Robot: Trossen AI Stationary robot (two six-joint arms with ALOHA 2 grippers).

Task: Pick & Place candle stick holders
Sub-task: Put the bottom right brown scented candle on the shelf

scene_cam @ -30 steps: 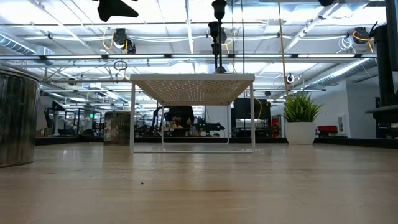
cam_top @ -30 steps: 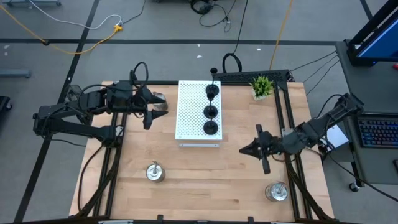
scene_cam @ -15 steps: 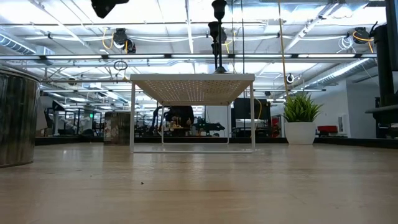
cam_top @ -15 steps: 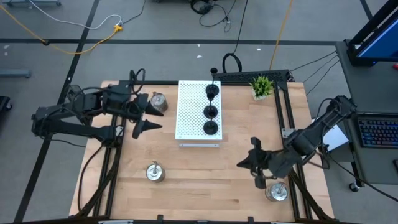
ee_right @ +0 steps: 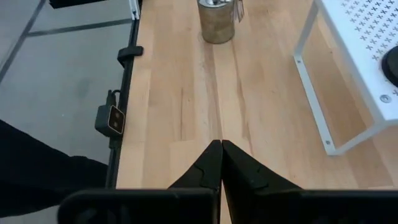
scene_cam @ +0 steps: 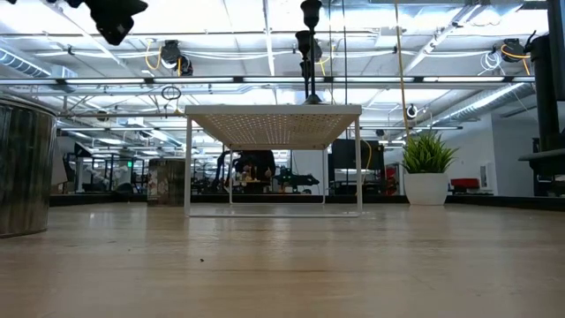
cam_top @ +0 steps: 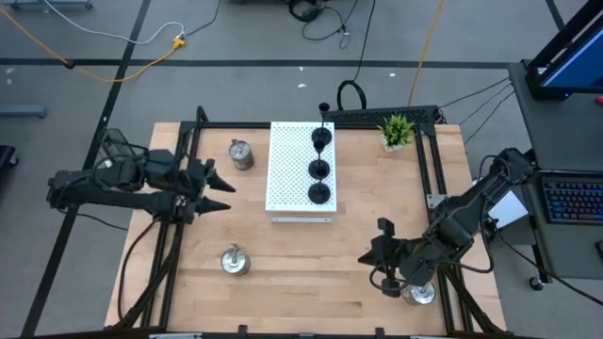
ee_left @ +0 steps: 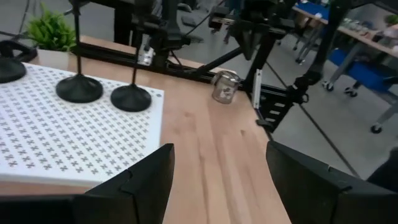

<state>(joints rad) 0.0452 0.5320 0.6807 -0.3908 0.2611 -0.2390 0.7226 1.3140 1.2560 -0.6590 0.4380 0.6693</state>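
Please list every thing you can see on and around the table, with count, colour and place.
Black candle holders: three, black, in a row on the white board.
Silver candle holders: three, shiny metal; one on the table left of the board, one near the front left, one at the front right, partly under the right arm.
White board: one, white, perforated, raised on legs, middle back of the table.
Potted plant: one, green, back right.
Table: one, light wood.
Left pincer: open, empty, at the table's left edge.
Right pincer: shut, empty, front right.

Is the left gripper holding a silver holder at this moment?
No, the left gripper is open and empty, and the nearest silver holder stands apart from it on the table.
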